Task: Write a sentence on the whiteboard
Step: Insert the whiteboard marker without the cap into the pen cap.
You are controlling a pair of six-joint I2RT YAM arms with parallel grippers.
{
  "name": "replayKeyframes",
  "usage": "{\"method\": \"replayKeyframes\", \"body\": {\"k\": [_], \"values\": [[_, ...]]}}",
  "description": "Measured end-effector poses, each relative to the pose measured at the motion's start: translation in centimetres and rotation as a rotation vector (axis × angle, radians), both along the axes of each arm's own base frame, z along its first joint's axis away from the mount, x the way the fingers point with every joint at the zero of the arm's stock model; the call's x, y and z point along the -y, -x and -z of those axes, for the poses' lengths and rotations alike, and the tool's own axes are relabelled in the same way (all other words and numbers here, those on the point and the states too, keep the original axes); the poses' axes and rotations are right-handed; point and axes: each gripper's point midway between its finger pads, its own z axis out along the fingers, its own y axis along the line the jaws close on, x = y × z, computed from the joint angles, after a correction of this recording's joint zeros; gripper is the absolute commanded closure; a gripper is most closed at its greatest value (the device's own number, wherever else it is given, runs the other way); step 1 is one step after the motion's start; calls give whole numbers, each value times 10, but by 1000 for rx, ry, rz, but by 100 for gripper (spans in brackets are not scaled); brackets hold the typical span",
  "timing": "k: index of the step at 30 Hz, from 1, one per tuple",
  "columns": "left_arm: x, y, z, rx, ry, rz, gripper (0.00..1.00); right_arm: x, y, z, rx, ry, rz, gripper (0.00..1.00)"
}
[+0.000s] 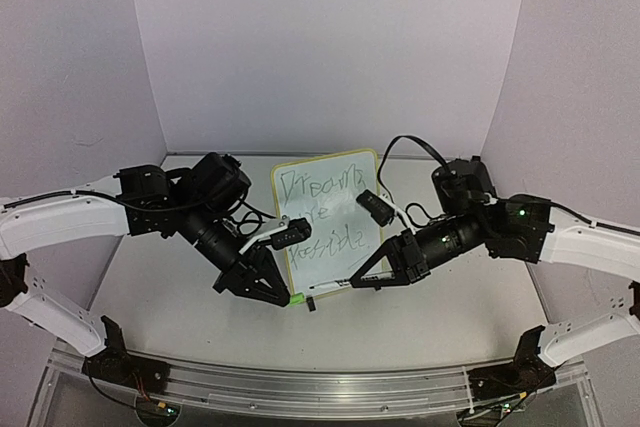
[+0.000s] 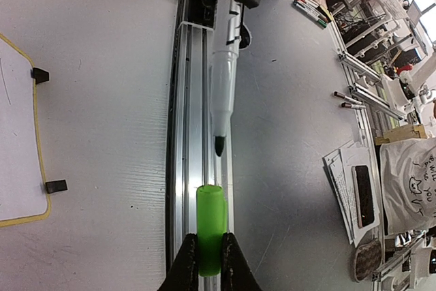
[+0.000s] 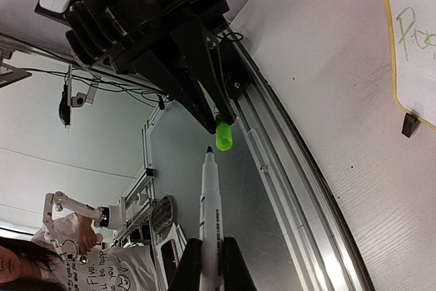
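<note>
1. Top external view: the whiteboard [image 1: 345, 217] sits mid-tabletop [image 1: 170, 287] between the two arms, written side facing them. The sentence [image 1: 322, 215] is three scrawly green lines and looks finished to me.
2. The left gripper [image 2: 210, 257] is squeezed nearly closed on the green cap [image 2: 211, 226], holding it by the closed end so the mouth points outward.
3. The right gripper [image 3: 211, 264] is clamped fully down on the barrel of the marker [image 3: 210, 216], with the tip sticking out front.
4. Why hold them like that? Both wrist views show tip and cap mouth facing each other nose to nose, a small gap between, not touching. My guess is they're recapping.
5. It's all happening just in front of the board's lower edge, clear of the writing, so nothing should smear.
6. Tricky bit: from the left wrist the tip looks a touch off the cap's axis, so it probably needs a sideways nudge before pushing in.
</note>
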Motion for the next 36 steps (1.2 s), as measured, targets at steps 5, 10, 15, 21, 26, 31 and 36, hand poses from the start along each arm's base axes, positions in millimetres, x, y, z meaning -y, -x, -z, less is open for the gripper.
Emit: {"method": "replayKeyframes", "body": {"k": [5, 10, 15, 21, 26, 31, 36], "values": [[0, 0, 1, -1, -2, 0, 100, -2, 3, 3, -7, 5, -9, 100], [0, 0, 1, -2, -2, 1, 100, -6, 3, 8, -15, 13, -19, 100], [0, 0, 1, -3, -1, 1, 100, -8, 2, 14, -26, 26, -22, 100], [1, 1, 0, -7, 1, 5, 100, -9, 2, 14, -26, 25, -23, 100], [1, 1, 0, -8, 2, 7, 100, -10, 2, 14, -27, 20, -28, 100], [1, 1, 0, -9, 2, 7, 100, -12, 2, 17, -35, 24, -35, 100], [1, 2, 0, -10, 3, 8, 100, -13, 3, 18, -41, 24, -44, 100]]}}
